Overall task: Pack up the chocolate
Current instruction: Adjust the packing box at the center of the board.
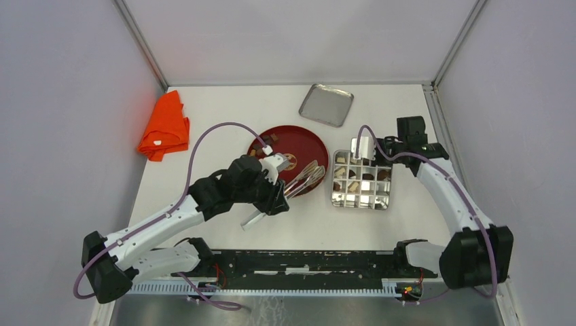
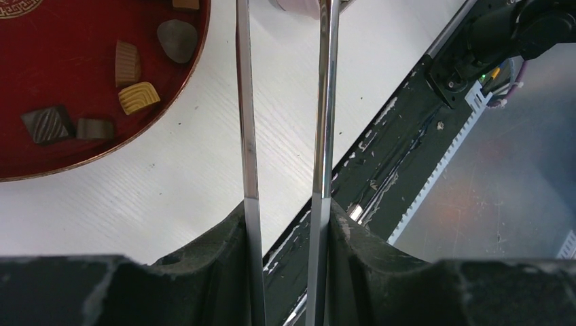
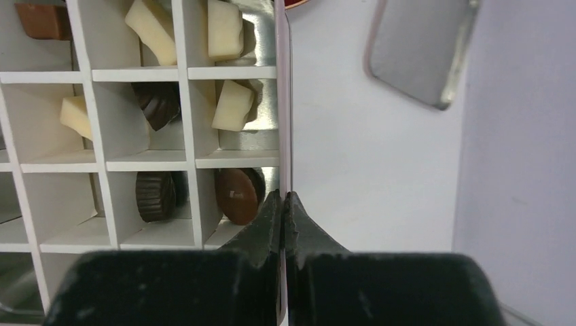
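The tongs (image 2: 246,102) are squeezed between the left gripper's (image 2: 285,231) jaws. The right gripper's (image 3: 285,200) jaws are pressed together at the box's (image 1: 361,205) rim. Chocolate (image 3: 236,195) is seen in the box, and more on the red plate (image 1: 306,139) at its 9 o'clock.

Surfaces on view. The red plate (image 1: 306,142) is gleaming with a smooth, glossy finish. The tongs (image 2: 248,136) are shining as polished metal, mirror-bright along both arms. The flat lid (image 1: 326,104) is showing duller, brushed-looking metal. The box (image 1: 361,205) is reflecting like a tin, while its dividers (image 3: 102,122) are looking like matt white card. The chocolate (image 2: 138,98) is appearing ridged on some pieces, smooth on others. The orange cloth (image 1: 164,127) is lying soft and creased. The white table (image 1: 380,224) is looking matt, faintly scuffed. The left gripper (image 2: 285,221) is showing grainy, matt black plastic.
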